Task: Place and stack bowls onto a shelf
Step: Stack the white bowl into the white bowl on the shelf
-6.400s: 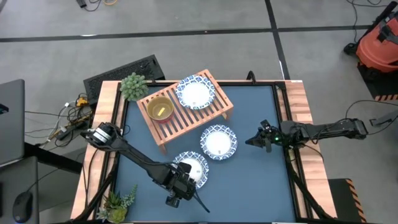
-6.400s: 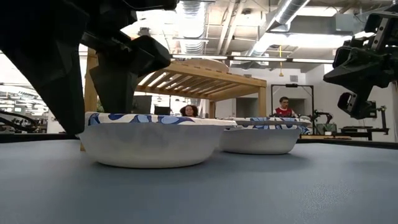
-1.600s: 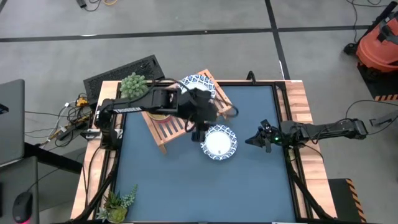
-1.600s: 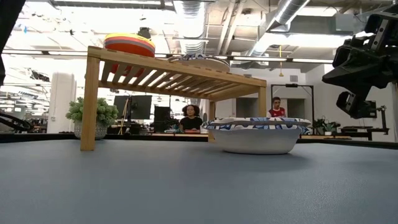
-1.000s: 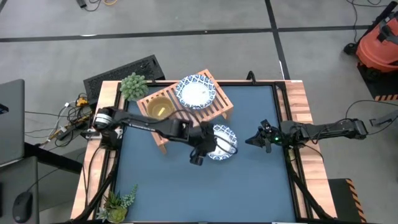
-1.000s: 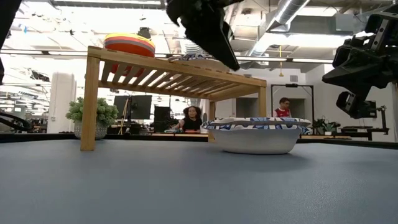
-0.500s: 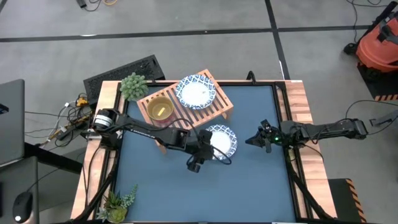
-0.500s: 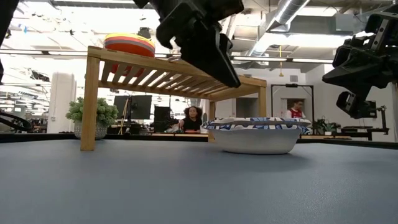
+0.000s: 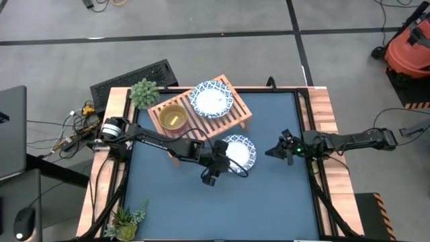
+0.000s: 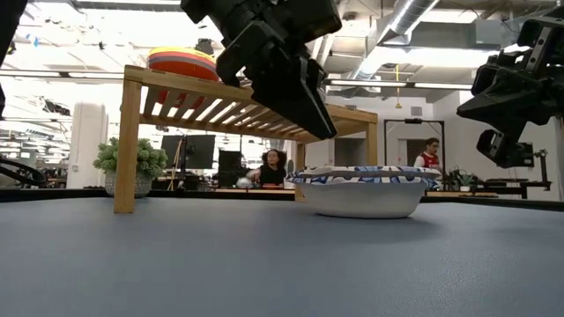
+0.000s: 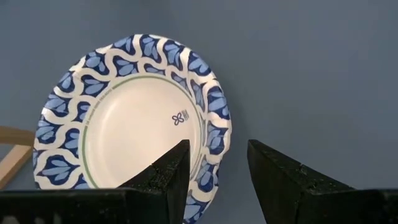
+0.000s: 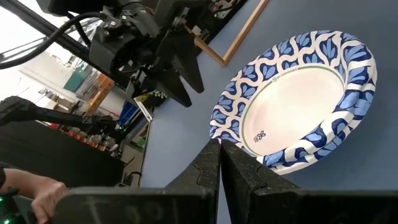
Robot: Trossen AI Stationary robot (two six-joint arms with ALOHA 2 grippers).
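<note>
We read no wording; the white bowl (image 11: 134, 118) on the table (image 9: 269, 202) carries a blue-patterned rim and a small blue emblem inside. The left gripper (image 11: 214, 165) hovers above its rim, fingers parted, holding nothing. The right gripper (image 9: 272, 153) waits nearby, fingers together. The shelf (image 9: 201, 114) holds another white bowl.

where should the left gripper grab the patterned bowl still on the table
Probably on the patterned bowl's thin flared rim, at the near edge under the open left gripper: come down from above, one finger inside, one outside. The bowl sits upright and is too wide to span.
</note>
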